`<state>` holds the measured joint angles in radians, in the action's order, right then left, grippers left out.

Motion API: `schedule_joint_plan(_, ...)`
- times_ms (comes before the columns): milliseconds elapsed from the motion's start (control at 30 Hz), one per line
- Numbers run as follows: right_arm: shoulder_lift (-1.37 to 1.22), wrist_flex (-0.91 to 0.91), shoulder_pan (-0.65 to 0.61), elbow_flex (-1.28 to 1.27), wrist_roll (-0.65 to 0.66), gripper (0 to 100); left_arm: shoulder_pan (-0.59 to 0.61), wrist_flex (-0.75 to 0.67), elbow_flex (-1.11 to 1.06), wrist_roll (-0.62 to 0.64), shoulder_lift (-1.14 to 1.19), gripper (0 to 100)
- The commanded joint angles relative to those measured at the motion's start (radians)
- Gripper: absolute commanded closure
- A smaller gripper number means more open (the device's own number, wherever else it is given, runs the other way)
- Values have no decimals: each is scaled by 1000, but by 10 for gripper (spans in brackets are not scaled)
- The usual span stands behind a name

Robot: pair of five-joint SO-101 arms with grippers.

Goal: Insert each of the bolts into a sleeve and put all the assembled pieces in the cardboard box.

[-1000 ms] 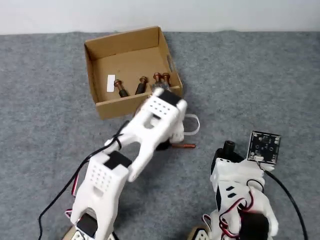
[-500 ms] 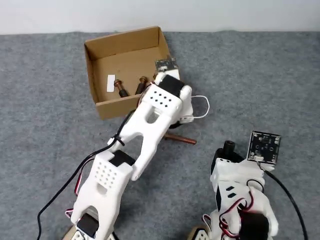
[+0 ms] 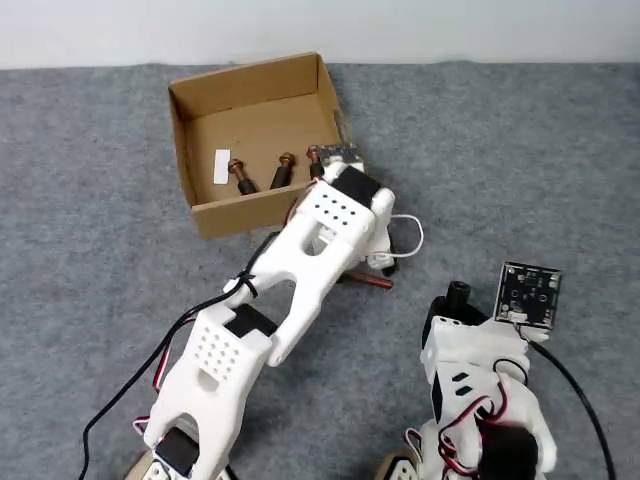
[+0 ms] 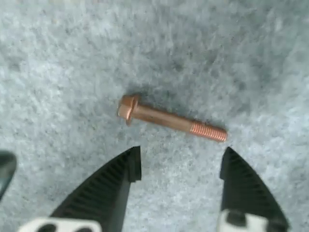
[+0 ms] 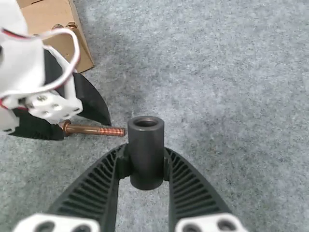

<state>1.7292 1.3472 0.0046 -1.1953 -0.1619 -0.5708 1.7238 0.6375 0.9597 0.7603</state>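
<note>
Copper bolt [image 4: 171, 118] lies on the desk [image 4: 251, 58] ahead of the left end effector's [image 4: 182, 157] spread jaws, likely for pickup; the right end effector [image 5: 145, 155] clamps the sleeve [image 5: 146, 142] upright to receive it.

High view: the left arm [image 3: 330, 215] covered the bolt [image 3: 374, 282] save its threaded end. Right wrist view: the cardboard box [image 5: 53, 14] was cut by the picture's edge, and the sleeve [image 5: 146, 135] base was visible between the right gripper's fingers.

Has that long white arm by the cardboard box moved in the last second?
Yes. In the high view the left arm has swung right, toward the cardboard box's near right corner; its open gripper hangs over the bolt.
</note>
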Motion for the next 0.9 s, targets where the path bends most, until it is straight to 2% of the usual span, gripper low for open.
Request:
schedule_joint_plan(0,-5,-25,12,6,12,991,-9,15,-1,21,-31,722)
schedule_joint_plan(300,-5,-25,12,6,12,991,72,-141,-114,26,-31,723)
schedule_joint_plan(467,-5,-25,12,6,12,991,124,-236,-162,26,-31,777)
schedule_joint_plan(633,-5,-25,12,6,12,991,127,-307,-217,26,-29,812)
schedule_joint_plan(867,-5,-25,12,6,12,991,120,-290,-228,23,-41,808)
